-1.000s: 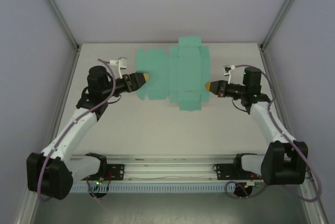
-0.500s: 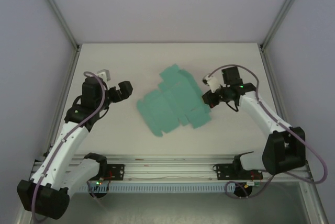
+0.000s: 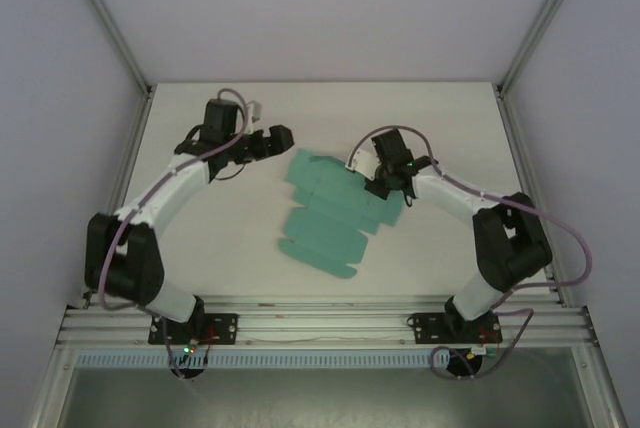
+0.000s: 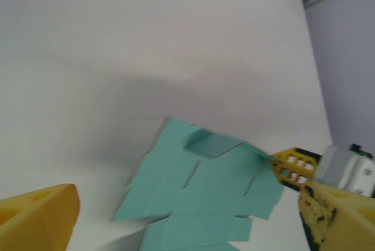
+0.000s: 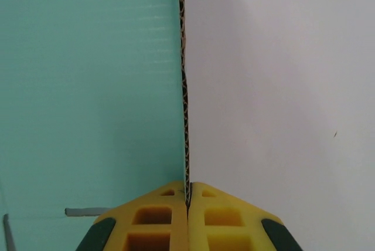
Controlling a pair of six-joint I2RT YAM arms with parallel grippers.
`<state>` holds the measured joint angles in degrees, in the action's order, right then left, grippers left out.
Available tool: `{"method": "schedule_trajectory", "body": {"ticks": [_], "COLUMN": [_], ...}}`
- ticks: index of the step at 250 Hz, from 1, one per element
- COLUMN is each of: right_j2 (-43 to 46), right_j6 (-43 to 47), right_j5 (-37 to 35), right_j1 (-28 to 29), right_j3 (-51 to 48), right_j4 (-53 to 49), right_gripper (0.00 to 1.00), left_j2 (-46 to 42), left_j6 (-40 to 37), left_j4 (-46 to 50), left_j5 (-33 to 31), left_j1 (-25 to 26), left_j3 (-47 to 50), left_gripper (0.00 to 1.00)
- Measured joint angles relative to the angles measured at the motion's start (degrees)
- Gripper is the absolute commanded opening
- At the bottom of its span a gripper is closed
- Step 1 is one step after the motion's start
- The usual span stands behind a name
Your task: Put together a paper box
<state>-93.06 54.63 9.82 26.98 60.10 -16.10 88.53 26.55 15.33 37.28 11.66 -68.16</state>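
The paper box (image 3: 330,210) is a flat teal die-cut sheet with flaps, lying askew on the white table (image 3: 230,238). My right gripper (image 3: 370,176) is at its far right edge. In the right wrist view its yellow fingers (image 5: 158,219) are shut on the sheet's thin edge (image 5: 185,98), with teal card (image 5: 88,87) to the left. My left gripper (image 3: 278,137) hovers open just beyond the sheet's far left corner, not touching it. In the left wrist view the sheet (image 4: 205,198) lies ahead between the widely spread fingers (image 4: 38,216), one small flap (image 4: 212,143) lifted.
Grey enclosure walls with metal frame posts (image 3: 110,18) surround the table on three sides. A rail (image 3: 320,323) with both arm bases runs along the near edge. Bare table lies left and right of the sheet.
The sheet has turned and slid toward the near side. My right gripper has moved left, shut on its edge. My left arm has come down lower, near the sheet's corner.
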Motion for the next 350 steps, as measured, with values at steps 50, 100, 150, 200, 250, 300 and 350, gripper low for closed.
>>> {"method": "schedule_trajectory", "body": {"ticks": [50,100,150,200,250,300,350], "right_j2": [-1.73,-0.37,3.61,5.90,9.38,11.74,11.80], "right_j6": [2.23,2.43,2.14,0.04,-1.27,-2.47,-4.09], "right_j5": [-1.09,-1.14,-2.82,-3.28,-3.08,-2.56,-2.12], "right_j1": [0.74,1.60,4.28,5.44,7.17,7.98,8.61], "right_j3": [0.24,-1.99,-5.79,-9.25,-13.49,-15.98,-16.63], "right_j4": [4.31,8.33,9.77,12.55,14.93,17.14,19.71], "right_gripper": [0.00,0.00,0.00,0.00,0.00,0.00,0.00], "left_j2": [7.61,10.95,11.50,10.23,6.25,5.57,7.04], "left_j6": [1.09,2.03,5.46,9.46,14.56,21.20,24.57], "left_j4": [-1.11,0.28,-0.44,-3.17,-9.09,-20.31,-28.15], "left_j5": [5.38,5.79,4.68,1.14,-3.93,-5.35,-4.17], "left_j1": [2.97,7.63,10.32,12.46,14.27,14.23,14.99], "left_j3": [-5.90,-8.33,-6.69,-1.88,5.18,10.49,10.51], "left_gripper": [0.86,0.76,0.64,0.61,0.57,0.52,0.51]}}
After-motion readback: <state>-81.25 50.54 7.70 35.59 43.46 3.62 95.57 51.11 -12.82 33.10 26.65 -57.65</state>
